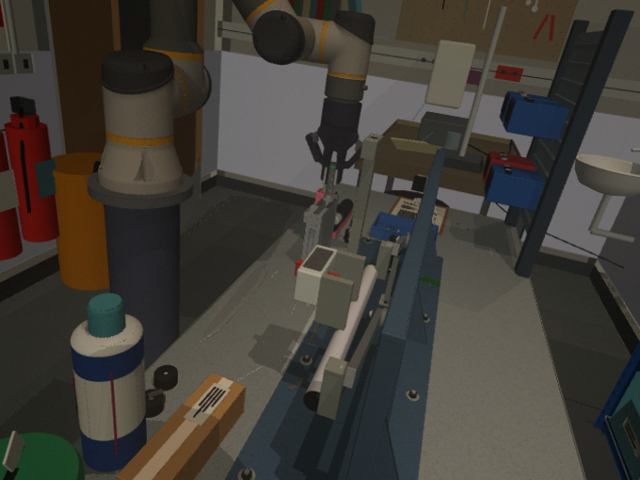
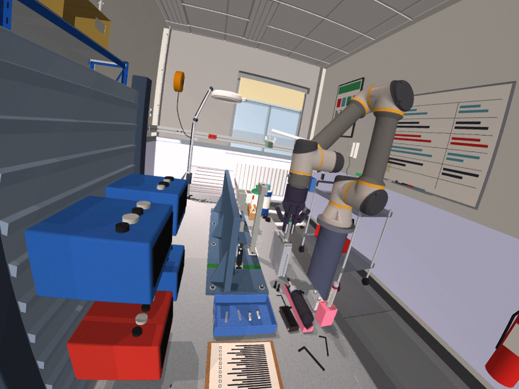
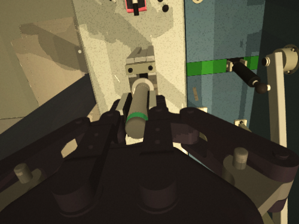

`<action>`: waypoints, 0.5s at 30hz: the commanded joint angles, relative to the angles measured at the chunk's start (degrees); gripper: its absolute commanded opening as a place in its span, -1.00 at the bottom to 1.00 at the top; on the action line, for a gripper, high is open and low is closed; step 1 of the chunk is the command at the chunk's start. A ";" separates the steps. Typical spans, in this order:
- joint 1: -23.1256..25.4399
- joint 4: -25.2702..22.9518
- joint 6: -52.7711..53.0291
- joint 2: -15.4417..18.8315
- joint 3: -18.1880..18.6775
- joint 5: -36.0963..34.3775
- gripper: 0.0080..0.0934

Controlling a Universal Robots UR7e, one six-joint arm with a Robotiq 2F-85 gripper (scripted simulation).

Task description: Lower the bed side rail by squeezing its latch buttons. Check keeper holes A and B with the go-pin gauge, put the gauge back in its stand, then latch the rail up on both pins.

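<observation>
The go-pin gauge (image 3: 137, 110), a grey rod with a green band near its top, stands upright in its stand (image 3: 141, 66), a small grey block tower on the table. The gauge (image 1: 331, 178) stands in the stand (image 1: 316, 223) beside the blue bed frame (image 1: 408, 268). The side rail (image 1: 341, 330), a pale tube with grey brackets, lies low along the frame. A black latch handle (image 3: 250, 78) sticks out at the frame's green mark. My gripper (image 1: 333, 166) (image 2: 291, 221) (image 3: 136, 116) is closed around the gauge, above the stand.
The robot's pedestal (image 1: 142, 248) stands left of the table. A blue parts tray (image 2: 244, 316), a pink-based tool (image 2: 299, 306), hex keys (image 2: 311, 356) and a printed sheet (image 2: 243, 365) lie at the table's end. A bottle (image 1: 108, 382) and a brown box (image 1: 188, 429) sit near the other end.
</observation>
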 commanded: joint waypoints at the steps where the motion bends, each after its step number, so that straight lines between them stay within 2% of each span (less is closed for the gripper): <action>1: 0.02 -0.05 0.02 -0.03 -0.04 0.00 -1.00; 15: 0.32 -0.05 0.32 0.11 -0.17 0.00 -1.00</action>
